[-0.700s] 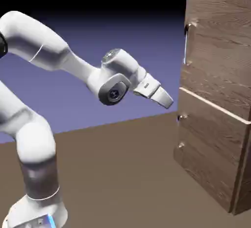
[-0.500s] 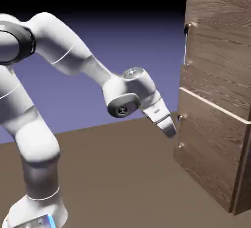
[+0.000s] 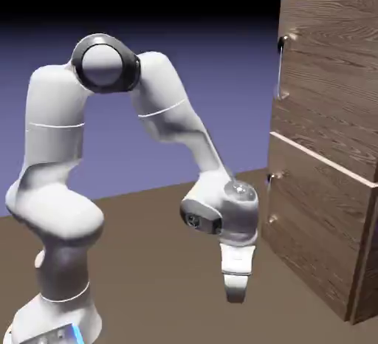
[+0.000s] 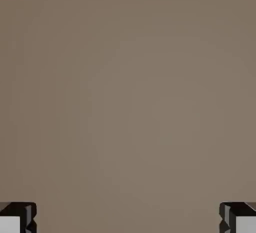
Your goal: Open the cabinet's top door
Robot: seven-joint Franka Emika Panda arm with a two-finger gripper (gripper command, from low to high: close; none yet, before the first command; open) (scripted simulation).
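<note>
The dark wood-grain cabinet stands at the exterior view's right. Its top door is flush and closed, with a slim silver bar handle on its left edge. My gripper hangs low over the table, pointing straight down, left of the cabinet's lower panel and well below the handle. In the hand view my fingertips sit far apart at the bottom corners, open, with only bare brown table between them.
The lower panel protrudes slightly from the cabinet front, with a short handle on its left edge close to my wrist. My folded arm fills the exterior view's left and middle.
The arm has folded and swung down. The gripper dropped from mid-height, where it pointed toward the cabinet, to just above the table, now pointing straight down.
</note>
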